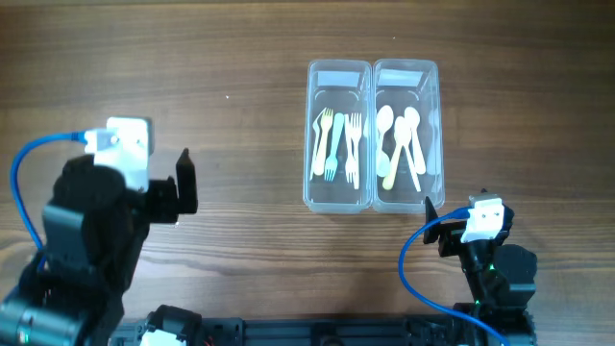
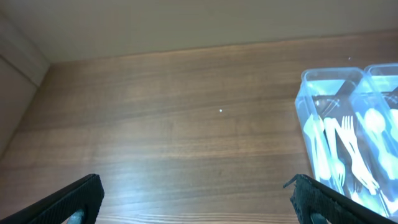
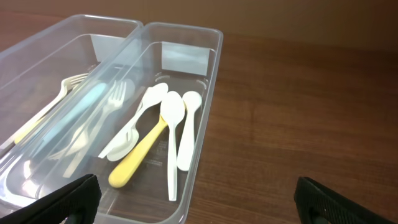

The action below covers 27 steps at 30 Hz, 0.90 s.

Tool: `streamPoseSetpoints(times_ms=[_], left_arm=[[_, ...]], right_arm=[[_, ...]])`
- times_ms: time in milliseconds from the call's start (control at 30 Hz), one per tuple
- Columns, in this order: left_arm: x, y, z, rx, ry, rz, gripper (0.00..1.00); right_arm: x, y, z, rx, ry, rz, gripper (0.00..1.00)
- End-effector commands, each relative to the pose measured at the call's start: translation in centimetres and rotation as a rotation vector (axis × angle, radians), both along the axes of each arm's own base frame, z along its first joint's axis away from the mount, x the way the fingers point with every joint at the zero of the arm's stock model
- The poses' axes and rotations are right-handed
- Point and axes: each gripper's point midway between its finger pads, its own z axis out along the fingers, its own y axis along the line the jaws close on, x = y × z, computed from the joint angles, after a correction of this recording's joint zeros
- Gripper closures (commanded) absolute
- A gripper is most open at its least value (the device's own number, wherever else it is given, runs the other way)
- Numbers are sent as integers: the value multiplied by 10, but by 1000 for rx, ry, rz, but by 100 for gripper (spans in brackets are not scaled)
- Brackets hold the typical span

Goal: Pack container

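Two clear plastic containers stand side by side on the wooden table. The left container [image 1: 338, 197] holds several pale plastic forks [image 1: 336, 144]; it also shows in the left wrist view [image 2: 329, 78]. The right container [image 1: 407, 69] holds several spoons [image 1: 402, 144], white and one with a yellow handle [image 3: 134, 158]. My left gripper [image 1: 183, 183] is open and empty, well left of the containers. My right gripper [image 3: 196, 199] is open and empty, just in front of the right container's near right corner [image 3: 202, 130].
Bare wood table [image 1: 231, 96] lies between the left arm and the containers. The arm bases and blue cables sit along the front edge. A wall edge shows at the far left in the left wrist view [image 2: 18, 56].
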Motion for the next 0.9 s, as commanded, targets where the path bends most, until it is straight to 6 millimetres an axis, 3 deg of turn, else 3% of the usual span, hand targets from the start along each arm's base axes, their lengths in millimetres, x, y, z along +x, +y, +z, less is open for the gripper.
streamPoseSetpoints(times_ms=[0, 133, 367, 867], left_arm=[[-7, -3, -11, -76, -62, -41, 0], [-1, -2, -32, -148, -158, -59, 0], [-6, -5, -94, -207, -215, -105, 0], [-12, -5, -163, -214, -309, -121, 0]], right_arm=[[0, -3, 3, 1, -17, -17, 0], [0, -3, 3, 1, -17, -17, 0], [0, -3, 3, 2, -17, -17, 0], [0, -3, 3, 1, -17, -17, 0]])
